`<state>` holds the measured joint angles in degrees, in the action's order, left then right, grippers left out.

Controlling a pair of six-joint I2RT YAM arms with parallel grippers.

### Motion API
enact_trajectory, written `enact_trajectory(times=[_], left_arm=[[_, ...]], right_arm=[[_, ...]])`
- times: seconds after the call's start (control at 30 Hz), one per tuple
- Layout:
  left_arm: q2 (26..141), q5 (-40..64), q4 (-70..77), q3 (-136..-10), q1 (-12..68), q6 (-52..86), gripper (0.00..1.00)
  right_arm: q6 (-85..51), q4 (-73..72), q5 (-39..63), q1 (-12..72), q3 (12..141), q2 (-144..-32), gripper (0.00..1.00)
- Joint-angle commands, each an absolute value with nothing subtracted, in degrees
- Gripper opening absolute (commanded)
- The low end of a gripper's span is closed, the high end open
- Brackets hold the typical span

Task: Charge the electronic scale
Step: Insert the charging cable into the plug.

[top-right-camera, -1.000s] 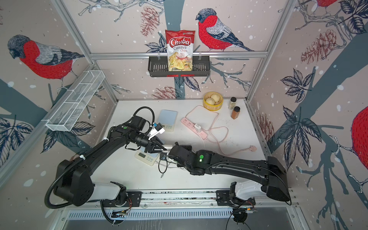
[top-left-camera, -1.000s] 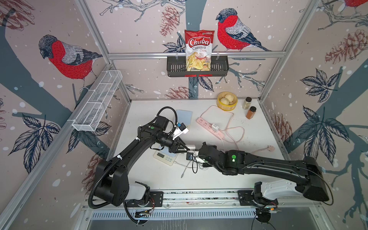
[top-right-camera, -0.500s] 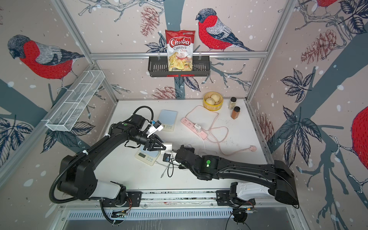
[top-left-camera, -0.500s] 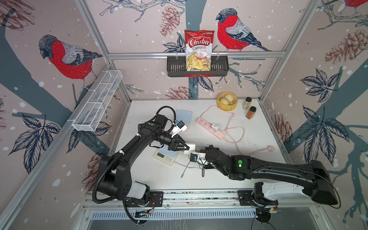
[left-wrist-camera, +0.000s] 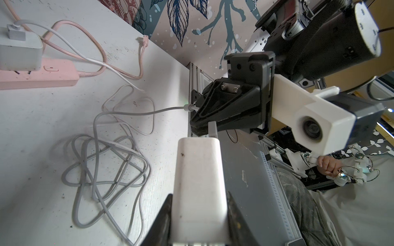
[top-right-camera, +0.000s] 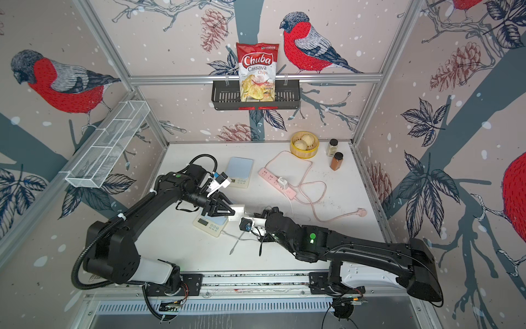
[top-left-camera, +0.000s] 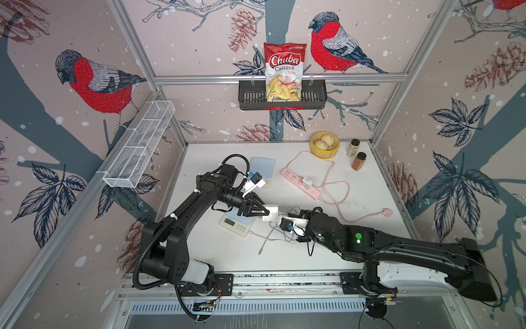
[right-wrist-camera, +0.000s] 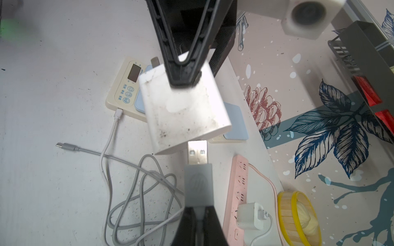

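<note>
An electronic scale [top-left-camera: 235, 225], cream with a blue platform, lies near the table's front left; a white cable [right-wrist-camera: 110, 136] is plugged into its side [right-wrist-camera: 118, 112]. My left gripper [top-left-camera: 266, 212] is shut on a white charger adapter [left-wrist-camera: 199, 170] held high above the table. My right gripper [right-wrist-camera: 199, 209] is shut on the grey USB plug [right-wrist-camera: 198, 176] of a grey cable [right-wrist-camera: 136, 191]. The plug's metal tip [right-wrist-camera: 197, 149] meets the adapter's end face [right-wrist-camera: 183, 110]; I cannot tell whether it is inserted. The grey cable's small end [right-wrist-camera: 61, 146] lies loose on the table.
A second scale [top-left-camera: 262, 171] sits at the back. A pink power strip [top-left-camera: 299, 182] with a white charger [top-left-camera: 306, 181] and looping pink cord lies mid-table. A bamboo steamer [top-left-camera: 324, 143] and two spice jars [top-left-camera: 359, 161] stand at the back right.
My left gripper has lifted the adapter a little. My right arm has raised its gripper a little and kept the plug close to the adapter.
</note>
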<state>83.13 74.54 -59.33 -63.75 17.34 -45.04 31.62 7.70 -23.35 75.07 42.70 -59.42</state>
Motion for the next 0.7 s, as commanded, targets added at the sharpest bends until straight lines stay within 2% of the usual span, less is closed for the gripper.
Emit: enact_trajectory(times=[0.0,0.67], left_arm=[[83.31,78.16,-63.37,-64.56,17.18,-49.54,0.00],[82.44,80.76,-65.68,-63.19,17.14,-52.57,0.00]], right_arm=[[32.45,5.30,-22.44,75.25,42.24,-59.31,0.00],[41.07,2.41,-25.57,77.65,42.34,-60.82,0.00]])
